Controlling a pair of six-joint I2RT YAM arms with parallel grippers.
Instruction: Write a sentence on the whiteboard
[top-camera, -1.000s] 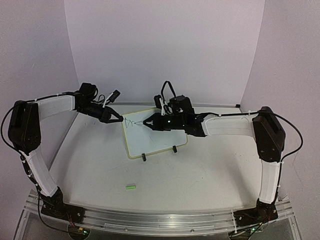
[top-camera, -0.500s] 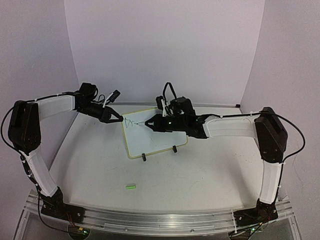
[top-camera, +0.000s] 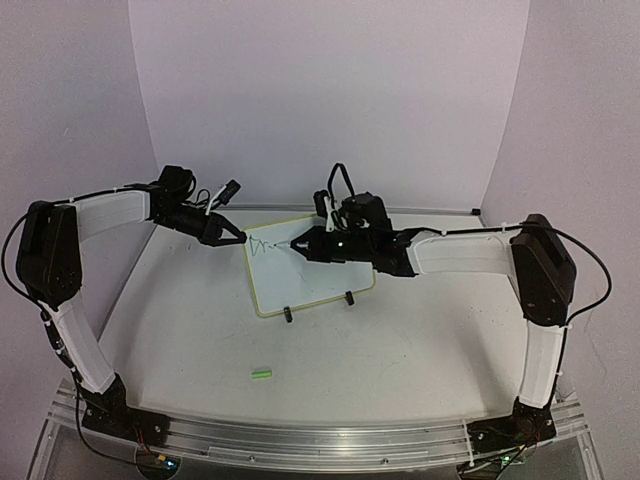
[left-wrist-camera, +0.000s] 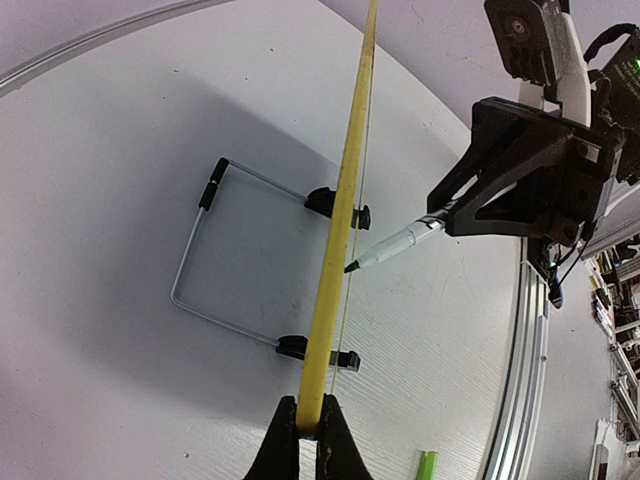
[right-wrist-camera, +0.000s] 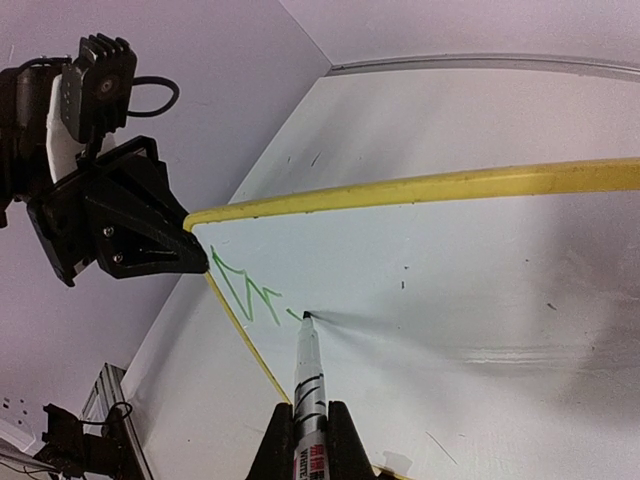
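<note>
The whiteboard stands tilted on two black feet mid-table; it also shows in the right wrist view and edge-on as a yellow frame in the left wrist view. My left gripper is shut on the board's upper left frame corner. My right gripper is shut on a white marker, whose tip touches the board. The sentence is a green zigzag letter and a short stroke near the top left corner.
A green marker cap lies on the table in front of the board; it also shows in the left wrist view. The board's wire stand sits behind it. A metal rail runs along the near table edge.
My right gripper has shifted the marker tip slightly right and up on the board, adding a short green stroke after the zigzag. The left gripper has not moved.
</note>
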